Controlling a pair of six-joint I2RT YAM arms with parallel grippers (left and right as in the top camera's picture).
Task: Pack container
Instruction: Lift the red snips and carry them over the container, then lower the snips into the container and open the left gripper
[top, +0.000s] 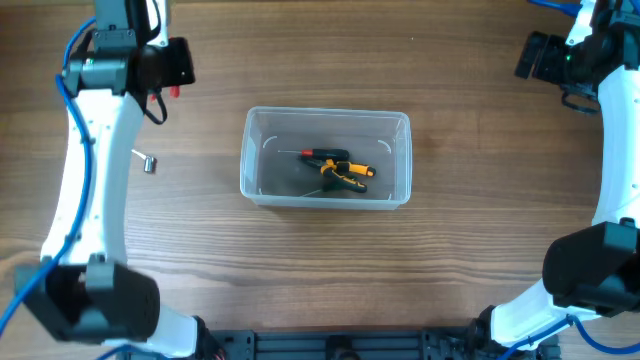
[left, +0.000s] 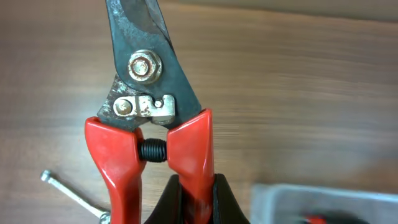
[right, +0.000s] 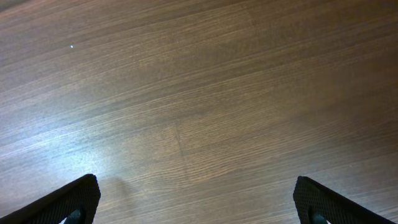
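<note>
While left gripper (left: 195, 200) clamps red snips (left: 147, 93), container (top: 327, 113) well apart, to its right

The wooden table (top: 320, 280) was mid-brown with fine, darker grain streaks. At frame centre, the clear, translucent plastic rectangular container (top: 256, 192) looked faintly grey-white; inside lay a red-and-black screwdriver (top: 325, 154) and yellow-and-black pliers (top: 345, 173). In the left wrist frame, the red-handled metal snips (left: 149, 134) had dark grey blades blotched with rust, a pale silver bolt and a black spring. The small metal socket wrench (top: 147, 161) at left was silver. The left arm (top: 98, 150) and right arm (top: 622, 140) were white with black joints and blue cables.
</note>
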